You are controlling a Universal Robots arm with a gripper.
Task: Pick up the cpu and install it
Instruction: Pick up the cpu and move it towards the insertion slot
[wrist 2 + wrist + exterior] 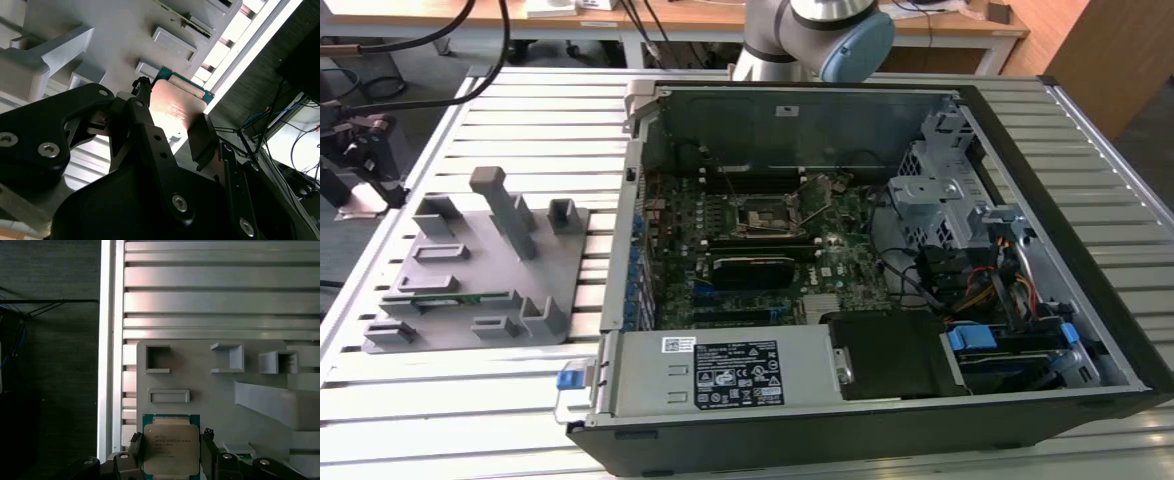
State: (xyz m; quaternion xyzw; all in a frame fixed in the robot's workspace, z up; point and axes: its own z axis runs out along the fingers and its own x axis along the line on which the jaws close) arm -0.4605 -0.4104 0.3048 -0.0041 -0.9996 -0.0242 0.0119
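The cpu (171,445) is a flat square chip with a silvery top and a thin green edge. It sits between the two black fingers of my gripper (171,457), one finger (134,447) against each side. In the second wrist view the cpu (176,102) shines pinkish, with my gripper (172,122) shut on its edges. It hangs over the grey holder block (200,385), near that block's edge. In the exterior view the black-framed socket (761,215) lies on the motherboard inside the open computer case (1067,250).
The grey holder block (467,270) with raised posts and pockets lies on the slatted table (480,400) at the exterior view's left, a green memory stick (447,297) in it. The arm's base (814,35) stands behind the case. Cables and drive bays fill the case's right side.
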